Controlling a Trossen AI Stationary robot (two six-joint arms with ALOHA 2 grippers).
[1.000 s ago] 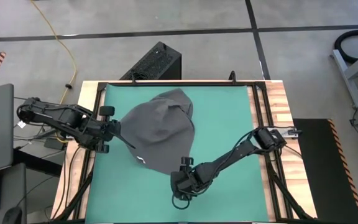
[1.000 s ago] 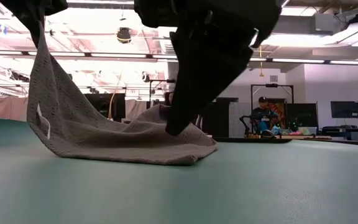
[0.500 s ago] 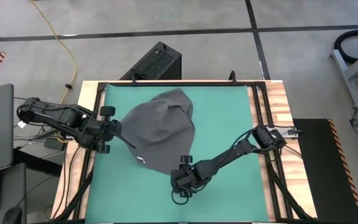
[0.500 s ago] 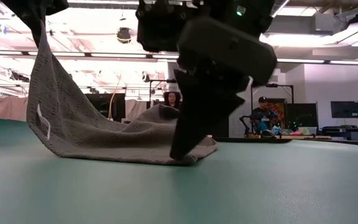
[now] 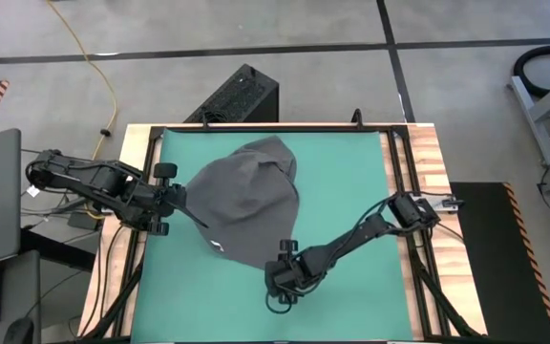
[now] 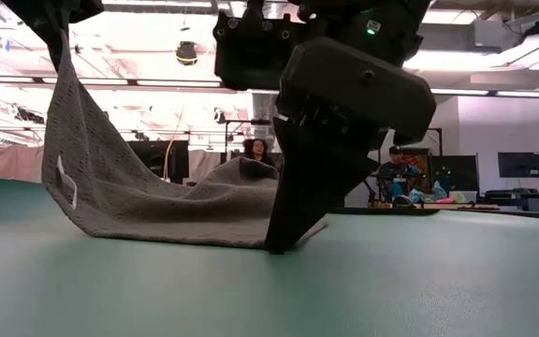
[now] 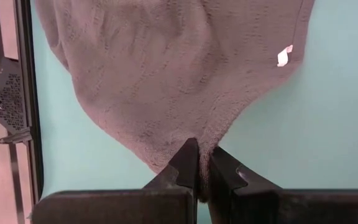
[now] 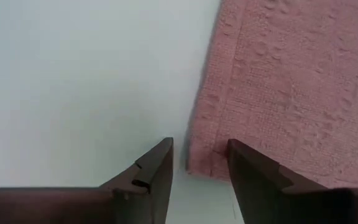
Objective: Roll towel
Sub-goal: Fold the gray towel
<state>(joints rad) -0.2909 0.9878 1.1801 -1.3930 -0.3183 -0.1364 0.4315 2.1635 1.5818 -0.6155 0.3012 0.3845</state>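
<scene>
The dark grey towel [image 5: 246,203] lies bunched on the green mat [image 5: 351,191], its left end raised off the mat and its white tag [image 6: 66,183] hanging on the raised part. My left gripper [image 5: 183,199] is shut on that raised end, above the mat's left side. My right gripper [image 8: 199,163] is open at the towel's near right corner [image 8: 207,163], fingers pointing down. One finger [image 8: 157,167] stands over bare mat and the other [image 8: 247,168] over the cloth. In the low view its fingertip [image 6: 281,241] reaches down to the mat. My left gripper pinches a pointed corner of the towel [image 7: 199,148] between its two fingers, coming from the table's left. That end is lifted clear and the cloth slopes down slack from the fingers to the part lying on the mat [image 6: 204,225]. Whether my right gripper touches the towel, I cannot tell.
Bare green mat [image 5: 342,306] lies to the right of and nearer than the towel. Black rails and wooden table edges [image 5: 428,162] frame the mat. A black box [image 5: 237,96] stands beyond the far edge. People [image 6: 399,173] show in the room behind.
My right gripper has come down at the towel's near right corner, with its fingertip now at mat level. The towel and my left gripper have kept still.
</scene>
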